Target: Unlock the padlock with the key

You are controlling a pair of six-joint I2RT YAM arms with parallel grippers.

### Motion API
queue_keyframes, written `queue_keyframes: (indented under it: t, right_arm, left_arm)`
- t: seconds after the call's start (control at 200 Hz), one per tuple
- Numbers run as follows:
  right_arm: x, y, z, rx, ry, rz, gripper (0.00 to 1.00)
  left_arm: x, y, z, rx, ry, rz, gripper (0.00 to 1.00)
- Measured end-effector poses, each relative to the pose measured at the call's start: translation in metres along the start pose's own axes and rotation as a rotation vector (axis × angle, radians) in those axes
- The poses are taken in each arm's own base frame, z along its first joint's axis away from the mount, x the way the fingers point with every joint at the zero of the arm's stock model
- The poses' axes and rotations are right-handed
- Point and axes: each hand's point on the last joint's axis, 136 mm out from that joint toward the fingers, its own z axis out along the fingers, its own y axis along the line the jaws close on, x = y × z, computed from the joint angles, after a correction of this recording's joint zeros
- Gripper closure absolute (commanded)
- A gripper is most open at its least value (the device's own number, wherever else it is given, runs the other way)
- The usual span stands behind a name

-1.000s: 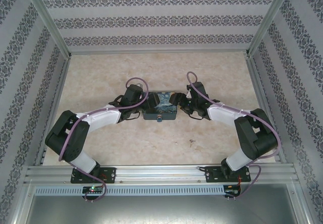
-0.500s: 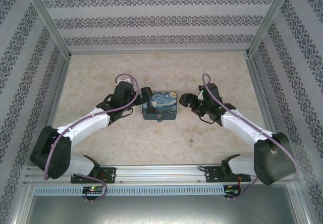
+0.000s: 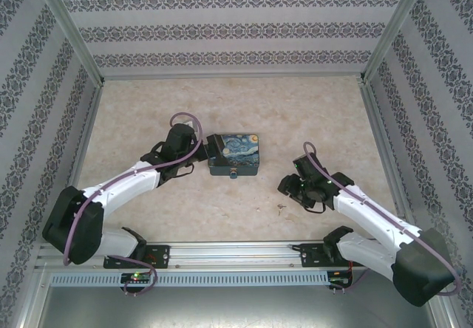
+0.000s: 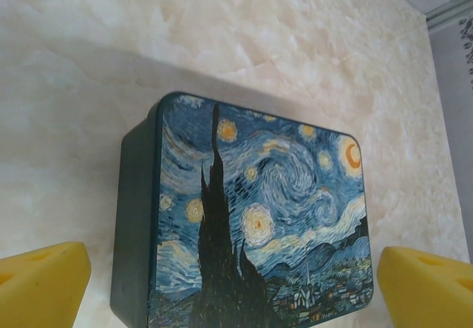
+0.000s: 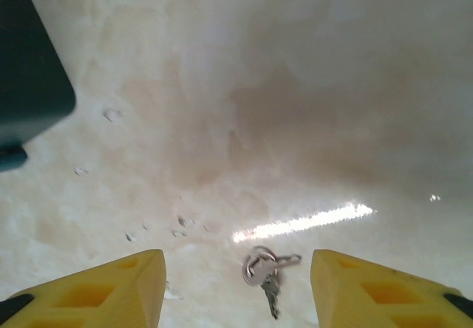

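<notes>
Padlock (image 3: 233, 173): sat at the near face of the box (image 3: 234, 153). It seemed to be latched there, but was too small in the overhead view to confirm.
Key (image 5: 270, 292): lay flat on the table (image 3: 148, 114) on a small ring, to the right of the box and nearer the arm bases, untouched.
Left gripper (image 3: 205, 148): faced the box's left end with its fingers (image 4: 44, 284) spread wide, released and gripping nothing.
Right gripper (image 5: 236, 291): hung above the key with its fingers (image 5: 103, 287) parted either side of it, nothing grasped.
Box: closed, painted lid up.
</notes>
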Motion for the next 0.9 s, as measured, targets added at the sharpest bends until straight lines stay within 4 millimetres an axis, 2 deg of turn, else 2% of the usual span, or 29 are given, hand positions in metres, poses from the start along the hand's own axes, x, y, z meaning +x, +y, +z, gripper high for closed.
queue_keyframes:
  t: [0.255,0.38,0.729,0.904]
  right_arm:
    - [0.034,-0.008,0.018,0.112,0.081,-0.021,0.52]
    - [0.043,-0.011,0.023,0.152,0.093,-0.023,0.53]
    - [0.041,-0.014,0.029,0.204,0.068,0.016,0.54]
    - [0.039,-0.012,0.031,0.218,0.064,0.018,0.54]
  left_arm:
    - [0.012,-0.005,0.004,0.026,0.05,0.002,0.01]
    - [0.014,-0.01,0.004,0.045,0.059,0.001,0.0]
    - [0.013,-0.02,0.004,0.09,0.053,-0.006,0.01]
    - [0.019,-0.018,0.008,0.091,0.066,-0.005,0.01]
